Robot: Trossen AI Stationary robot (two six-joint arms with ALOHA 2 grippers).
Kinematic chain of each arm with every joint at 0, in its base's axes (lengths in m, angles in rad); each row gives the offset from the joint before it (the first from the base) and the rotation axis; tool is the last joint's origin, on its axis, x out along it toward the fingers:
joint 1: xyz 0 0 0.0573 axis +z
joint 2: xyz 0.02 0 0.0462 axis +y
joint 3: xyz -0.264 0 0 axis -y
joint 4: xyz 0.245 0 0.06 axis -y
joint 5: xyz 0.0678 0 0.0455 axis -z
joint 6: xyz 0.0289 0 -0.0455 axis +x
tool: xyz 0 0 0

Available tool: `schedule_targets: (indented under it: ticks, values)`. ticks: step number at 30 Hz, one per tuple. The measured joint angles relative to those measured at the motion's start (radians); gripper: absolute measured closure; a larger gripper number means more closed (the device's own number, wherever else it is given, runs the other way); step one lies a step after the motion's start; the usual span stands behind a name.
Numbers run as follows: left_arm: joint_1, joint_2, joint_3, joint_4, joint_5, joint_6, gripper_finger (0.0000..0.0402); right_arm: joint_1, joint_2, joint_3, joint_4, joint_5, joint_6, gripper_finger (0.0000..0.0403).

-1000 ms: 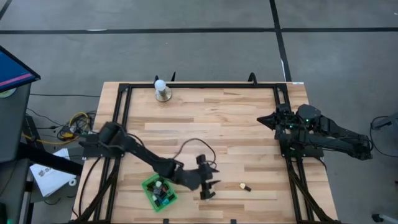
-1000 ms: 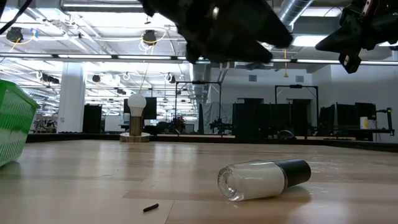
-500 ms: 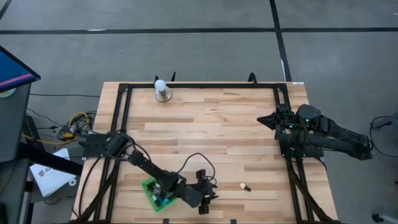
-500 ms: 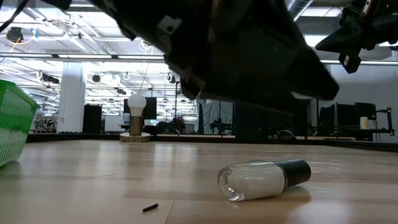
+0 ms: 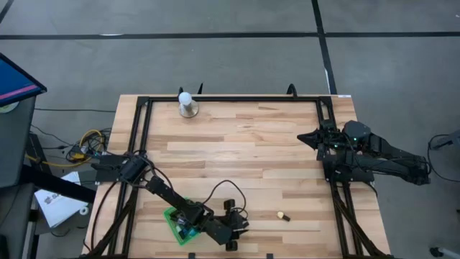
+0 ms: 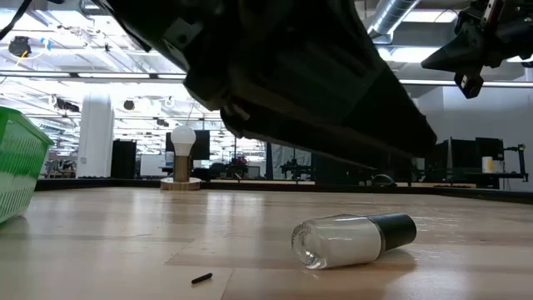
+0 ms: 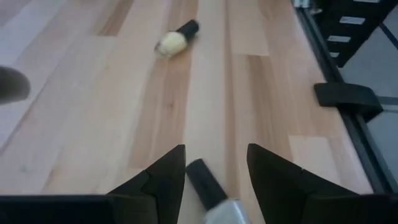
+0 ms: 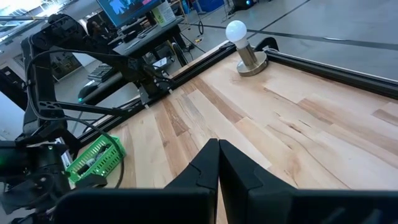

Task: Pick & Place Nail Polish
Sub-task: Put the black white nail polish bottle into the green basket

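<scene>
Left wrist view puts the left claw [image 7: 214,171] low over the desk [image 7: 93,118] with its two fingers apart and a bottle of nail polish, the near bottle [image 7: 214,196], lying on its side between them, dark cap pointing away from the wrist; the fingers do not appear to touch it. A second one, the cream bottle [image 7: 174,38], lies farther out on the wood, well apart from the claw. From above, the green basket [image 5: 172,216] sits at the desk's front edge and serves as the landmark: the left claw [image 5: 233,229] is just beside the basket on its right, and the cream bottle [image 5: 282,215] lies farther right of the basket, beyond the claw. A few bottles already seem to lie in the basket, though they are too small to count. The low view shows a pale bottle [image 6: 354,239] lying flat on the boards with the left arm's dark bulk above it; I cannot tell which of the two it is. The step in hand looks like a grasp on the near bottle. To do it well, the claw should settle until the fingertips straddle the glass body and not the cap, then close squarely so the round bottle does not roll or squirt out. The right claw [image 8: 217,163], fingers together, waits at the desk's right edge, well apart from the basket.
</scene>
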Motion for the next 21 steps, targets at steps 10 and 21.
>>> schedule_targets:
  ticks: [10,21]
  values:
    - [0.0,0.047,0.0,-0.019,0.04,-0.07,0.0235,0.0,0.0,0.0,0.0,0.0,0.001,0.0403]
    - [0.027,0.035,0.005,-0.171,0.079,-0.073,0.0245,0.0,0.0,0.0,0.0,0.0,0.008,0.0403]
